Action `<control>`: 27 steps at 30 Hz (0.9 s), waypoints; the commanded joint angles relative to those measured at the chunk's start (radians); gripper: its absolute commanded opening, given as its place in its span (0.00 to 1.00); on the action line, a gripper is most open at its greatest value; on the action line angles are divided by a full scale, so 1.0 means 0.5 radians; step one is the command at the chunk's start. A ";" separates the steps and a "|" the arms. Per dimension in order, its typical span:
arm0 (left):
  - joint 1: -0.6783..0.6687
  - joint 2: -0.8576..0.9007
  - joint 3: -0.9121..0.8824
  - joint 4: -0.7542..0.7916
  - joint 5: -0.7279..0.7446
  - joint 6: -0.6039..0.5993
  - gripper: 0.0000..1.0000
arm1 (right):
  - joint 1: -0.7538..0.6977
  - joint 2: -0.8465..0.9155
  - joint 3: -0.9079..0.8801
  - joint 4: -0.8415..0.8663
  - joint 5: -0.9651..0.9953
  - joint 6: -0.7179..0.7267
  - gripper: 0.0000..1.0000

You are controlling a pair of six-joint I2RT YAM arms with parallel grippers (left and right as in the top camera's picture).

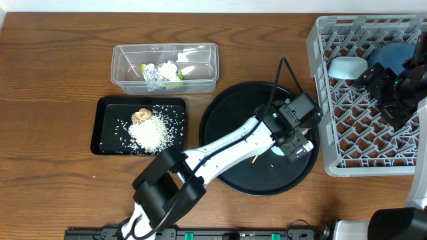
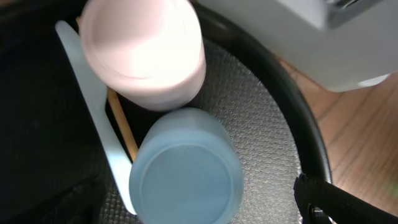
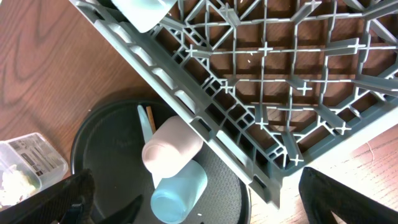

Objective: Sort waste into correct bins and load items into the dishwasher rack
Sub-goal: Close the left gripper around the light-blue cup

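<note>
L gripper (image 1: 295, 145) wide open, empty, above pink cup (image 2: 143, 53) & blue cup (image 2: 186, 168). Best to centre on one cup, clear of knife (image 2: 87, 106). R gripper (image 1: 377, 83) open, empty, over dishwasher rack (image 1: 321, 100).

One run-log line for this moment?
left fingers open above pink cup, blue cup on round tray | right fingers open above rack | bowl, plate in rack

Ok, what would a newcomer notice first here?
The big grey dishwasher rack fills the right side. At centre, the white left arm reaches over a round black tray, where a pink cup and a pale blue cup sit close together. A heap of rice sits in the shallow black tray on the left.
</note>
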 commanded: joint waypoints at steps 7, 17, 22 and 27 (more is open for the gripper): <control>0.010 0.082 0.035 -0.004 0.018 0.033 0.98 | -0.005 -0.005 0.014 -0.002 -0.001 -0.027 0.99; 0.026 0.092 0.019 0.024 0.018 0.034 0.99 | -0.005 -0.005 0.014 -0.003 -0.002 -0.027 0.99; 0.040 0.092 0.018 0.026 0.018 0.034 0.93 | -0.005 -0.005 0.014 -0.002 -0.002 -0.027 0.99; 0.040 0.114 0.018 0.029 0.018 0.034 0.93 | -0.005 -0.005 0.014 -0.002 -0.002 -0.027 0.99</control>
